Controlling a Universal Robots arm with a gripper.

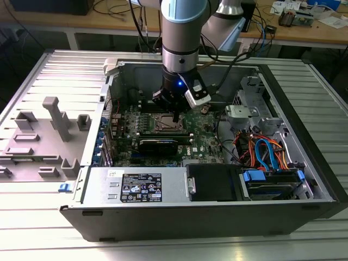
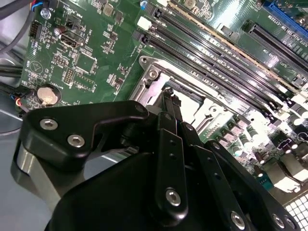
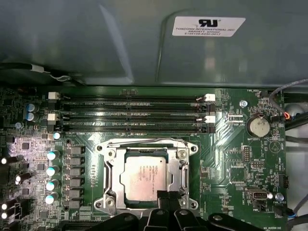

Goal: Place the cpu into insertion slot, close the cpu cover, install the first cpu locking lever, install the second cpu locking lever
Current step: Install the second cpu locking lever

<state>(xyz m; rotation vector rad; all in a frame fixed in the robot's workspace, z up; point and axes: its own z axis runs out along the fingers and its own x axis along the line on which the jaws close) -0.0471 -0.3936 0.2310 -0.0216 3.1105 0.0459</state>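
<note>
The cpu (image 3: pixel 147 177), a silver-grey square chip, lies in the insertion slot (image 3: pixel 195 149) on the green board. The cpu cover (image 3: pixel 111 171), a silvery frame, lies flat around the chip, which shows through the cover's window. A thin wire lever (image 3: pixel 139 140) runs along the socket edge beside the memory slots. My gripper (image 3: pixel 163 194) hangs over the opposite socket edge, fingertips together and shut; whether they touch the socket I cannot tell. In the exterior view the gripper (image 1: pixel 175 116) stands just above the socket (image 1: pixel 163 124). The second wrist view has the fingers (image 2: pixel 169 103) pointing at the socket rim (image 2: pixel 153 79).
The board sits inside an open computer case (image 1: pixel 304 136) with high walls. Long black memory slots (image 3: pixel 130 115) and a coin battery (image 3: pixel 258 126) lie near the socket. A power supply (image 1: pixel 141 187) and coloured cables (image 1: pixel 263 149) fill the front. A grey fixture tray (image 1: pixel 43 136) stands at the exterior view's left.
</note>
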